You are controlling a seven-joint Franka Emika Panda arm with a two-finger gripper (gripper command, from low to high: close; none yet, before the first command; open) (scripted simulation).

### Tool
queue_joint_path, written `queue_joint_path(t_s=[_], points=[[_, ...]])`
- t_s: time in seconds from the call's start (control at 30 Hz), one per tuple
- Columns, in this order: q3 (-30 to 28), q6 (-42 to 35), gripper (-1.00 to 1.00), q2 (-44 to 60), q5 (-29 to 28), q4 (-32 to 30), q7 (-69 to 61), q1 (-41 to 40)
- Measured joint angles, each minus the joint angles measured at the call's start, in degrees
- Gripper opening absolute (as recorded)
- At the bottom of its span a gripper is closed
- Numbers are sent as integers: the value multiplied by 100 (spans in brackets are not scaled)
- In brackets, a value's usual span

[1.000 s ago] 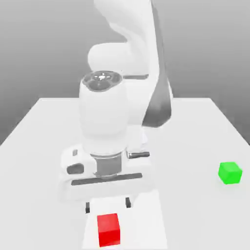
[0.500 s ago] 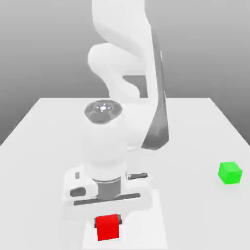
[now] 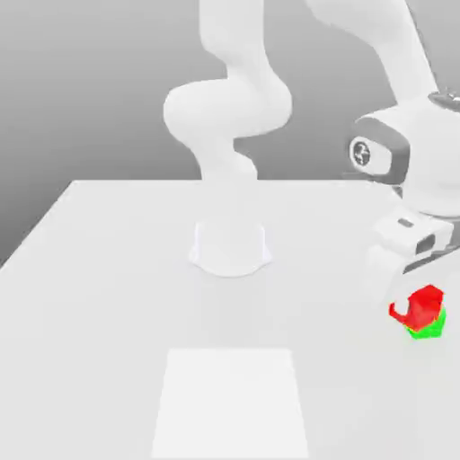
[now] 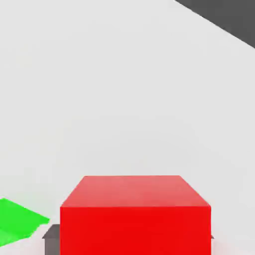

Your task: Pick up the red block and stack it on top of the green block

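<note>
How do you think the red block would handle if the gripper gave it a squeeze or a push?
The red block looks stiff, since its edges stay straight in the gripper's hold. Its flat faces suggest it would slide rather than roll. Those smooth, plain sides might slip a little if gripped loosely.

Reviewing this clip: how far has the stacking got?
Done: the red block is picked up, gripped between the fingers. In hand: it hangs by the green block, partly hiding it in the exterior view. Left, apparently: line up, lower, release.

Bright, v. even light; faint shadows.
</note>
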Motion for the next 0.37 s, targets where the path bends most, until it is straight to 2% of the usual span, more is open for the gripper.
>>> queue_joint_path(t_s=[0.07,0.13,0.27,0.3,0.37], points=[[168,12,-100,-97,-95,-109,402,466],[74,262,-100,135,-312,-132,672,789],[-263,976,-100,898,-842,-108,1090,760],[-309,1070,100,1000,-911,-103,1141,786],[-309,1070,100,1000,-911,-103,1141,786]])
